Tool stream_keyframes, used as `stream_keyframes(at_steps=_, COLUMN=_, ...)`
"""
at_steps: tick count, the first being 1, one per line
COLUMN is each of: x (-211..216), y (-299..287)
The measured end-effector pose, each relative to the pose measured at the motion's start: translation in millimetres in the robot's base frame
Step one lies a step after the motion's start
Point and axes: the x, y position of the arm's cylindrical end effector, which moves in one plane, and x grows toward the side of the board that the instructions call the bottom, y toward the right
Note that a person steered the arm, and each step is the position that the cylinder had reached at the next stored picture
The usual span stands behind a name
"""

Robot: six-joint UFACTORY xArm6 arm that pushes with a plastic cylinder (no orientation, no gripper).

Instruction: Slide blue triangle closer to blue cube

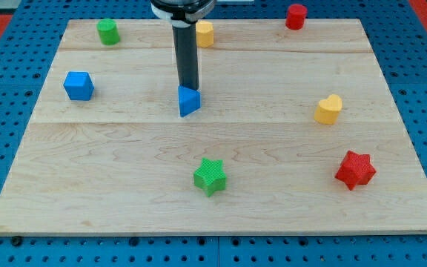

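Observation:
The blue triangle (188, 101) lies a little left of the board's middle. My tip (189, 88) touches its upper edge, on the side toward the view's top. The blue cube (78, 85) sits near the board's left edge, well to the left of the triangle and slightly higher in the view.
A green cylinder (107, 31) stands at the top left, a yellow block (204, 33) at the top middle behind the rod, a red cylinder (296, 15) at the top right. A yellow heart (329, 109), a red star (355, 170) and a green star (210, 176) lie lower on the wooden board (391, 193).

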Motion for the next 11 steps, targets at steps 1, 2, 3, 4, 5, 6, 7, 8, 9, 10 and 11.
stream_keyframes(at_steps=1, x=9, y=3)
stream_keyframes(at_steps=2, x=43, y=1)
stream_keyframes(at_steps=3, x=72, y=5)
stream_keyframes(at_steps=4, x=93, y=23)
stream_keyframes(at_steps=5, x=128, y=12)
stream_keyframes(at_steps=6, x=127, y=-35)
stream_keyframes(at_steps=7, x=78, y=-23)
stream_keyframes(at_steps=8, x=40, y=-23)
stream_keyframes(at_steps=9, x=50, y=-31)
stream_keyframes(at_steps=10, x=67, y=-14)
stream_keyframes(at_steps=11, x=90, y=-18)
